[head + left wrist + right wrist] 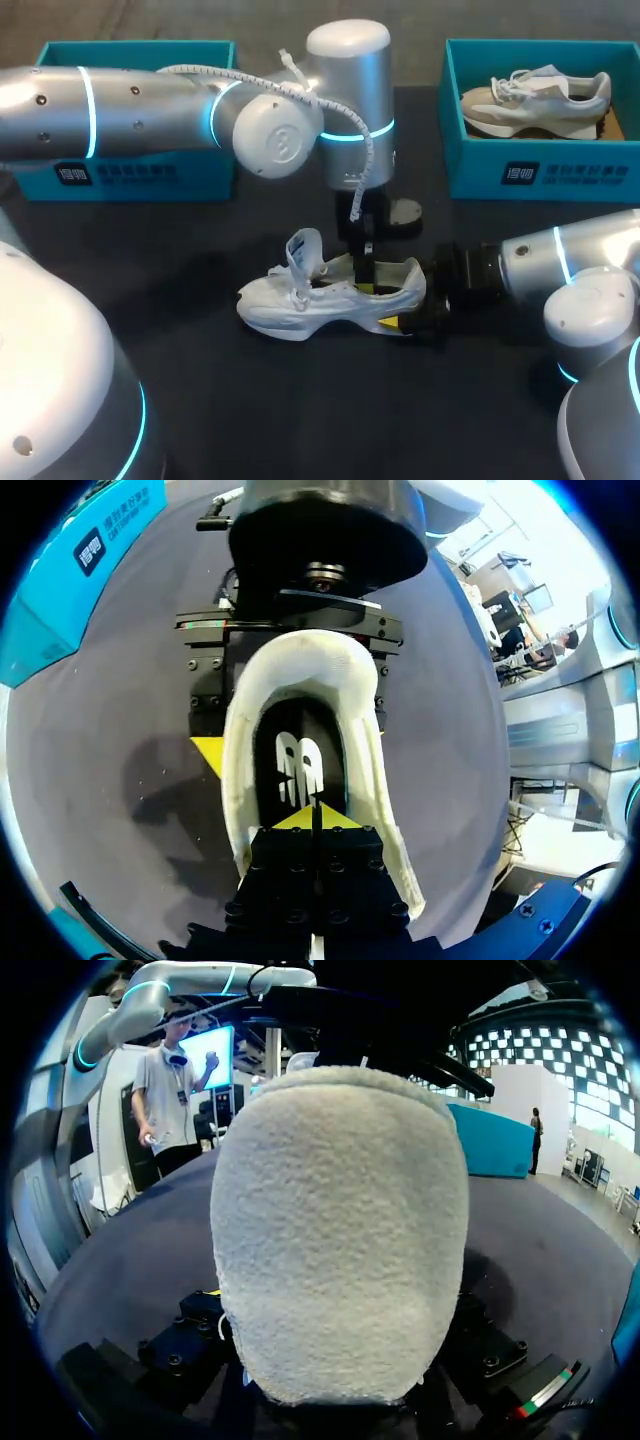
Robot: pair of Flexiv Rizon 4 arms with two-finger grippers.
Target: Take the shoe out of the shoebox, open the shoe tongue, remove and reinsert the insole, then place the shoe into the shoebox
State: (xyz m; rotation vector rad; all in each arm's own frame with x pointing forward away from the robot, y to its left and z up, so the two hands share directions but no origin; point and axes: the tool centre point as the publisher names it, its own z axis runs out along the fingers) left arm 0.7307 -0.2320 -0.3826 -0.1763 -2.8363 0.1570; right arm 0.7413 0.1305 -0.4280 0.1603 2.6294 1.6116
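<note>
White shoe (pixel 300 300) is out on the black bench (pixel 200 400), sitting upright on its sole roughly in the middle. Its long axis runs side to side, toe pointing to the robot's left and heel toward the right arm. The tongue (pixel 305 250) and laces are flipped up, so the opening is wide open. The right gripper (pixel 405 308) comes in level from the heel end with a finger along each side of the heel, and it looks clamped on the shoe to hold it steady. The left gripper (pixel 312 820) comes straight down into the opening, so it's the one placed to work inside. Its two fingers are pressed together with the yellow tips over the dark insole (pixel 300 750), back in the heel part. I honestly can't tell if it's got the edge of the insole pinched, is just touching it, or hasn't reached it yet. The insole looks like it's lying flat in there. My guess is we're at the insole step, and it all depends on that near-vertical approach while the heel stays pinned. As for the teal boxes along the back, the right box (pixel 540 180) has a second shoe (pixel 535 100) in it, beige and white, lying toe-left. The left box (pixel 130 175) is mostly behind the left arm, so I can't see what's in it.
</note>
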